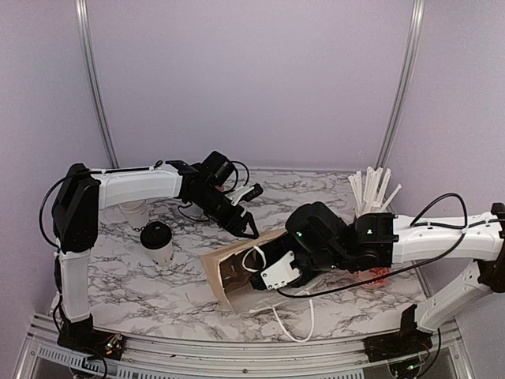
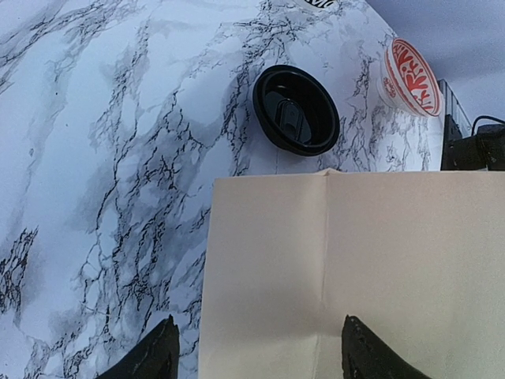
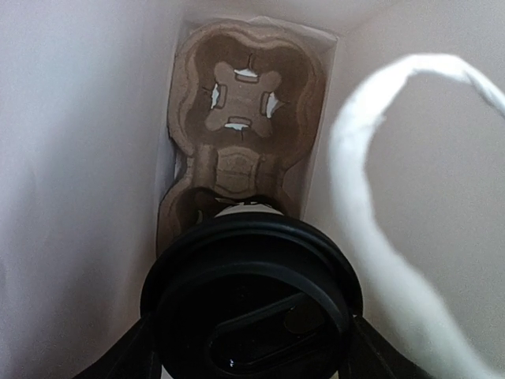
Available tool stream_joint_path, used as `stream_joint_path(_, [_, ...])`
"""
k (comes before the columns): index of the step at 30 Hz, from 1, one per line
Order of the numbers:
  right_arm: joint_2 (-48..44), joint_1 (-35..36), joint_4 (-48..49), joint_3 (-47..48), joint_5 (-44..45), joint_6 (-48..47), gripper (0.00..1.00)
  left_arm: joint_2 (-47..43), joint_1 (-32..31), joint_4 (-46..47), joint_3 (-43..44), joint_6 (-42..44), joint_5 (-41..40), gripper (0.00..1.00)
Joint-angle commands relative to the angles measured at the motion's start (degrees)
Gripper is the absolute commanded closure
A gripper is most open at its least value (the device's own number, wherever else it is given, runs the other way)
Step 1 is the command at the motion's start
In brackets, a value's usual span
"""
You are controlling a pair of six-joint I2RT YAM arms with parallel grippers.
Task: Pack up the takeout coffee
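**A:** Where's the coffee?

**B:** One cup [image 3: 252, 300] is deep inside the paper bag [image 3: 79, 158], clamped in the right end effector [image 3: 248, 351] at the near socket of the cup carrier [image 3: 237, 103]. I can't tell if it's seated.

**A:** And the other?

**B:** The second cup [image 1: 158, 241] stands toward the left edge of the bench [image 1: 142, 292]. The left end effector [image 2: 256, 355] hangs over the bag, fingers apart, holding nothing.

**A:** How to finish well?

**B:** I'd press it squarely into the socket, let go only once it sits firm, then withdraw clear of the white handle [image 3: 394, 158].
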Motion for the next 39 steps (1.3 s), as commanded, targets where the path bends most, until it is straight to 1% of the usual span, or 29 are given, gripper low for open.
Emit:
stream_joint_path(1, [0.7, -0.2, 2.8, -0.4, 1.9, -0.1, 0.6, 0.5, -0.2, -1.5, 0.0, 0.7, 1.6, 0.29])
stream_joint_path(16, [2.8, -1.7, 5.5, -1.0, 1.8, -1.3, 0.59, 0.9, -0.1, -1.5, 0.1, 0.7, 1.8, 0.29])
stream_joint_path(21, [3.9, -2.4, 3.8, 0.3, 0.4, -0.9, 0.59, 0.6, 0.0, -1.5, 0.1, 0.9, 0.4, 0.29])
stream_joint_path(25, [5.8, -3.5, -1.8, 4.8, -3.1, 1.5, 0.59, -1.4, 1.6, -1.6, 0.0, 0.9, -1.7, 0.27])
stream_joint_path(30, [9.7, -5.2, -10.6, 12.2, -8.6, 5.2, 0.59, -6.1, 6.7, -1.9, -0.3, 1.1, -4.2, 0.25])
stream_joint_path(34, [13.5, -6.3, -18.2, 18.3, -13.2, 7.6, 0.59, -9.3, 10.6, -1.8, -0.2, 1.3, -4.4, 0.25])
stream_joint_path(37, [17.8, -7.9, -26.0, 24.0, -16.3, 9.3, 0.6, -11.4, 12.7, -1.7, -0.1, 1.3, -4.1, 0.24])
stream_joint_path(39, [20.6, -8.9, -30.2, 27.8, -19.9, 10.2, 0.6, -12.6, 13.8, -1.8, -0.3, 1.3, -3.9, 0.24])
